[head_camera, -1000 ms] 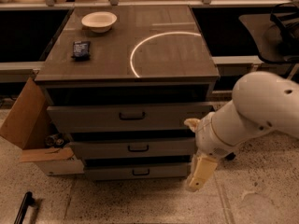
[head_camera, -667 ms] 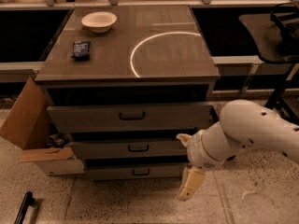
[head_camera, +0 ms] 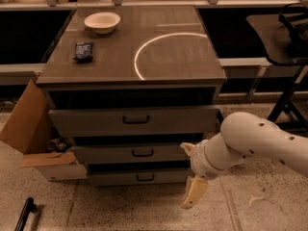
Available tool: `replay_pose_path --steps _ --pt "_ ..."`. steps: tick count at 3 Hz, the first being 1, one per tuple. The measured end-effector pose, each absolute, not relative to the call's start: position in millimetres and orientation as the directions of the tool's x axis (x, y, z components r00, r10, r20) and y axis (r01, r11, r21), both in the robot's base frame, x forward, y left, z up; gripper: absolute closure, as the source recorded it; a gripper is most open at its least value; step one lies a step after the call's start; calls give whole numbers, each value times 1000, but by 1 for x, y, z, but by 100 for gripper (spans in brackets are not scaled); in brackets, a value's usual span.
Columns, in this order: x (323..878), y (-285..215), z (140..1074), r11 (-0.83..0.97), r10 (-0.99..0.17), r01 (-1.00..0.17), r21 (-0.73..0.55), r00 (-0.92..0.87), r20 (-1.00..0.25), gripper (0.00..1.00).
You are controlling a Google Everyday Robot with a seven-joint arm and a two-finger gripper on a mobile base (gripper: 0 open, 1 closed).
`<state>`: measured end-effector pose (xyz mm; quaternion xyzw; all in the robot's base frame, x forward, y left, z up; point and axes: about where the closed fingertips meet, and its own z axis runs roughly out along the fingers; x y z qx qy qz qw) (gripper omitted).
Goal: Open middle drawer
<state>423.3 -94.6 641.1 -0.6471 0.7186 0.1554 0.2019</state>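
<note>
The middle drawer (head_camera: 110, 154) sits shut under the tabletop's front edge, its long axis parallel to that edge and its handle (head_camera: 143, 152) at centre. The gripper (head_camera: 190, 172) hangs below the front right corner, spread open and empty, so the handle lies to its left with nothing between them. The bowl (head_camera: 102, 21) sits near the back left corner, well clear

The middle drawer (head_camera: 106, 154) is grey with a dark handle (head_camera: 143, 152). Just right of it, near the floor, hangs the cream gripper (head_camera: 191, 179) on a white arm (head_camera: 260, 141) dotted with dark holes. The cabinet top (head_camera: 173, 57) is brown-grey with a pale ring (head_camera: 136, 61). At its far left sit a white bowl (head_camera: 102, 21) and a dark packet (head_camera: 83, 50). The cardboard box (head_camera: 26, 124) at the left is tan, and the floor (head_camera: 120, 211) is speckled beige.
</note>
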Motion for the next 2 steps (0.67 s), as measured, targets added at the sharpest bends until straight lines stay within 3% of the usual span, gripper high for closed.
replay_pose_path --steps 2 --pt "457 -80 536 40 -901 -996 -73 -4 -435 0"
